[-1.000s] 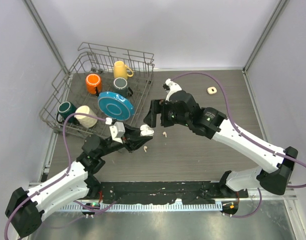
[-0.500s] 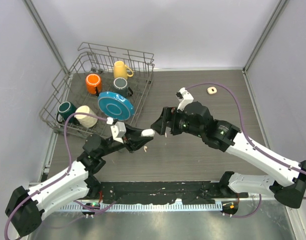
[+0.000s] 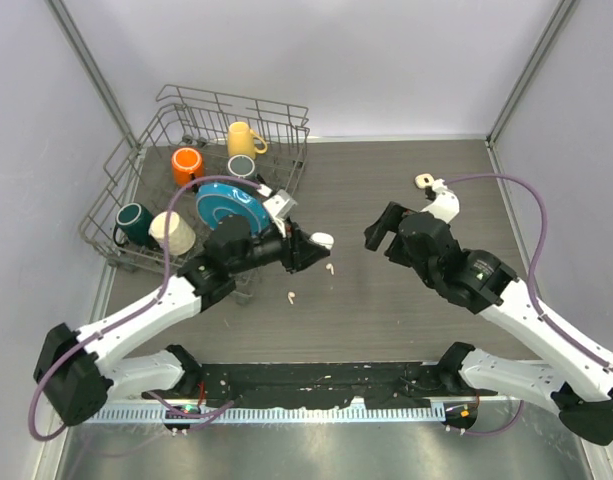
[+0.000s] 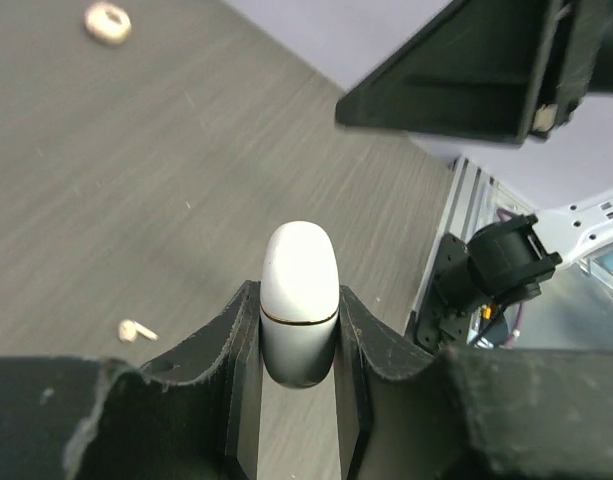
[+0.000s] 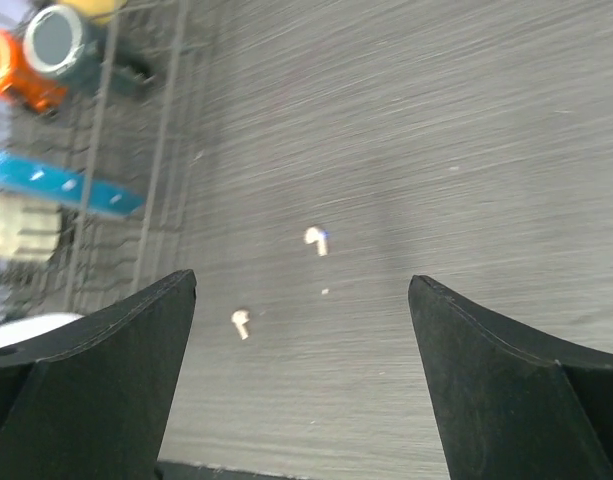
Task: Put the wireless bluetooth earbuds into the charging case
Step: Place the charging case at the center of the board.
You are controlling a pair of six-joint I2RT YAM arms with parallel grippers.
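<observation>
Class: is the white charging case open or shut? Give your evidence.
Shut: the charging case, clamped between the left fingers, shows only a thin closed seam, no raised lid.

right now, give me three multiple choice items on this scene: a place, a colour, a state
1. The two loose earbuds lie: A inside a mug; B on the bare table; C on the near metal rail.
2. The plate in the dish rack is: A red; B blue; C yellow.
3. The left hand is: A open and empty; B shut on an earbud; C shut on the charging case.
Key: 1 B, both lie on the wood in the top view; 2 B, it is plainly blue; 3 C, the white case sits clamped in it.
</observation>
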